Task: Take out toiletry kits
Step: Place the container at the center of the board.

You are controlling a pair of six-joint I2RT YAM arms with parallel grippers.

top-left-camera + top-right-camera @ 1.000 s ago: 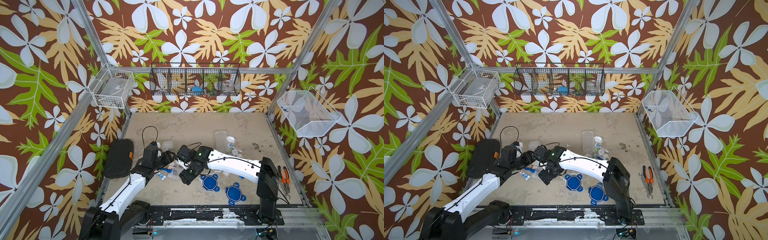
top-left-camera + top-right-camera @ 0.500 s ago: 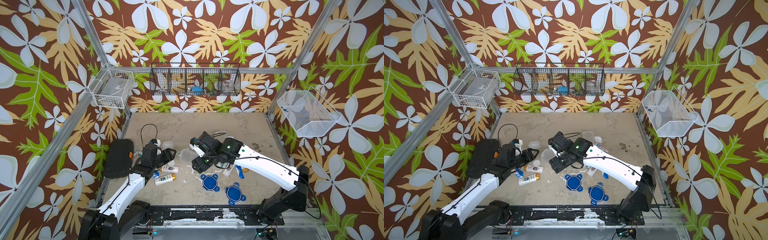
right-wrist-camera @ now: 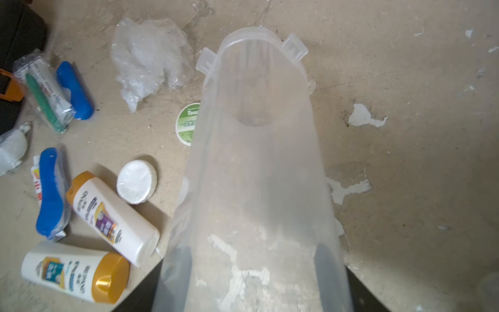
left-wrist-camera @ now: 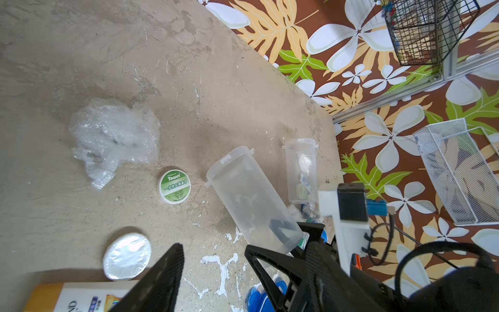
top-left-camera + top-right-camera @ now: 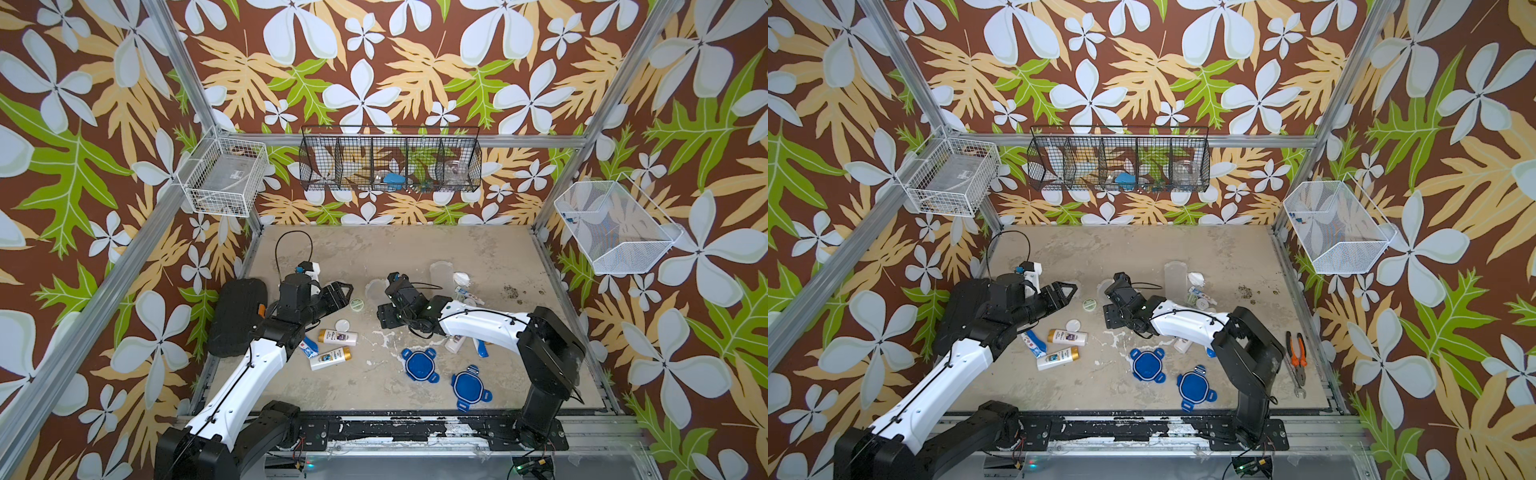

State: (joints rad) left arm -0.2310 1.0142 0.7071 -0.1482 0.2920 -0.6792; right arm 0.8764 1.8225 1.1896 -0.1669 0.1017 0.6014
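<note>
Nearest me, two blue lids (image 5: 419,365) lay flat on the table (image 5: 374,399). Just past them, toward the left, a pair of white bottles (image 5: 337,336) with gold caps lay on their sides beside a blue toothbrush (image 3: 50,194) and a white round tin (image 5: 342,324). Another bottle (image 5: 455,344) poked out from under the right arm (image 5: 482,328). So the toiletry kits were out loose on the tabletop. Beyond them the left gripper (image 5: 345,293) hung over the table with its fingers spread and nothing between them. Facing it, the right gripper (image 5: 390,300) was clamped on the base of an empty, tilted clear jar (image 3: 256,175). A green tin (image 5: 356,304) sat between the two grippers, near a crumpled clear bag (image 4: 113,135). Farther back a second jar (image 5: 440,274) lay on its side, with a small tube (image 5: 468,293) just beside it.
</note>
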